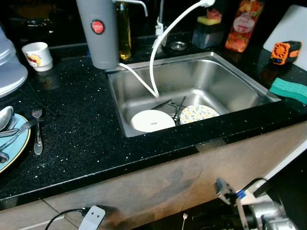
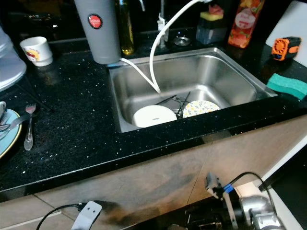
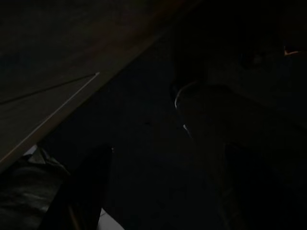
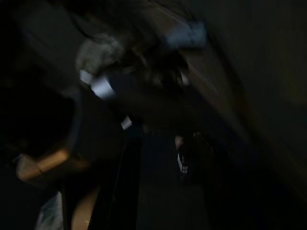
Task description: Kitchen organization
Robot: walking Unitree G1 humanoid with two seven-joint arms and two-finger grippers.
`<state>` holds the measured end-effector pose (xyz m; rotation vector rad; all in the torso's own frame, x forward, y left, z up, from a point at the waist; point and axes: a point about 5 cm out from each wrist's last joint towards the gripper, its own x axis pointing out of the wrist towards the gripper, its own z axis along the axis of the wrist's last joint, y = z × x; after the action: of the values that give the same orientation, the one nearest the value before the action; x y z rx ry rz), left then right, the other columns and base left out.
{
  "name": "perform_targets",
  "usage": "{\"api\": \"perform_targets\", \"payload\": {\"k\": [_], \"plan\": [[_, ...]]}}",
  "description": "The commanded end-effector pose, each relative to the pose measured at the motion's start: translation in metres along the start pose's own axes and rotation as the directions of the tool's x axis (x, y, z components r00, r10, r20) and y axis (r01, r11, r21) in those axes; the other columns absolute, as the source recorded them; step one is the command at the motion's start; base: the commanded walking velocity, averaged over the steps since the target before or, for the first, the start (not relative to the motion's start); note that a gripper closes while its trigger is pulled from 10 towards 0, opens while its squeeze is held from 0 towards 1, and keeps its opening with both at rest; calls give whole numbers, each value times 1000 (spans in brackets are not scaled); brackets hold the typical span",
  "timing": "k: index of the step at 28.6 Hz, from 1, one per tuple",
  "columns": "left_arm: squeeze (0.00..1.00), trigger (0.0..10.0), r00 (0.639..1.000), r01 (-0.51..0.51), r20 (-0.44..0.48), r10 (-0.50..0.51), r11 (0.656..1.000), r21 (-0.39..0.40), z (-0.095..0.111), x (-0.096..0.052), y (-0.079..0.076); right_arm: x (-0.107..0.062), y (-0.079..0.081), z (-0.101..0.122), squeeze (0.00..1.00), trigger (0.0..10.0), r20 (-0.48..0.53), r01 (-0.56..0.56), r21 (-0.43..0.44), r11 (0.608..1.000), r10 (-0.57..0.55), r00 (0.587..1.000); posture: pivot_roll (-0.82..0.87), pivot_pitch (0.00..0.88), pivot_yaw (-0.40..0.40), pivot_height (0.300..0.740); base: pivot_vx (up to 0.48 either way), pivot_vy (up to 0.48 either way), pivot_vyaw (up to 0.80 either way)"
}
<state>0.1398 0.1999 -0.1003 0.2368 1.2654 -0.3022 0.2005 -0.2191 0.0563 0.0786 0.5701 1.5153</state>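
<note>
Apparently nothing is in hand yet: at the bottom of the frame the left tool (image 1: 91,218) and right tool (image 1: 225,188) hang low before the cabinet front, and I cannot tell whether either is apart or together. Next comes a reach up over the counter (image 1: 81,134) edge, since the white plate (image 1: 152,120) and patterned plate (image 1: 199,113) lie well above, mid-frame in the sink (image 1: 230,76), with a fork (image 1: 37,129) and blue plate (image 1: 14,148) at far left.

Blue-rimmed plate (image 1: 10,148) cut by the frame edge, floral plate (image 1: 198,114) half behind the sink wall (image 1: 158,132), both wrist views murky.
</note>
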Motion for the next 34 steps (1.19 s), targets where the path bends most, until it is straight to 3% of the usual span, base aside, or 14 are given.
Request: {"api": "perform_targets", "payload": {"k": [1,4,9,12,18,19,21,25,28,30,32,33,34], "plan": [[0,10000,1000,-3,-13,4,1000,14,-2,-1,2,4,3,7,0,10000,26,-36,-11,999,36,999,-47,0,8,740,0,0,0],[0,10000,1000,-3,-17,3,1000,18,-2,-1,2,7,19,41,0,10000,99,-130,-87,988,139,985,-44,0,4,740,0,0,0],[0,10000,1000,-3,-19,3,1000,20,-3,-1,3,11,46,75,0,10000,157,-262,-161,951,287,945,-44,0,3,740,0,0,0],[0,10000,1000,-2,-21,2,1000,22,-3,-1,3,10,56,98,0,10000,210,-306,-226,925,353,912,-44,0,3,740,0,0,0],[0,10000,1000,-1,-22,1,1000,23,-3,-1,2,10,62,115,0,10000,260,-321,-277,906,392,882,-44,0,4,740,0,0,0],[0,10000,1000,2,-24,-1,1000,26,-3,-1,2,8,63,147,0,10000,425,-247,-357,901,392,816,-43,0,2,740,0,0,0],[0,10000,1000,2,-24,-1,1000,26,-3,-1,2,8,63,147,0,10000,425,-247,-357,901,392,816,-43,0,2,740,0,0,0],[0,10000,1000,4,-24,-3,1000,26,-3,-1,2,4,48,191,0,10000,645,-39,-364,931,281,711,-37,0,2,740,0,0,0],[0,10000,1000,4,-23,-3,1000,25,-3,-1,2,7,43,203,0,10000,681,40,-350,936,224,697,-39,0,3,740,0,0,0],[0,10000,1000,5,-23,-4,1000,26,-3,-1,2,24,30,212,0,10000,676,171,-321,932,99,730,-39,0,3,740,0,0,0],[0,10000,1000,5,-24,-4,1000,27,-3,-1,2,30,26,215,0,10000,673,203,-300,932,56,737,-39,0,3,740,0,0,0],[0,10000,1000,6,-23,-5,1000,28,-3,-1,2,46,16,219,0,10000,653,266,-280,922,-21,757,-38,0,5,740,0,0,0],[0,10000,1000,6,-23,-6,1000,29,-3,-1,2,51,14,221,0,10000,649,298,-301,906,-34,760,-36,0,4,740,0,0,0]]}}
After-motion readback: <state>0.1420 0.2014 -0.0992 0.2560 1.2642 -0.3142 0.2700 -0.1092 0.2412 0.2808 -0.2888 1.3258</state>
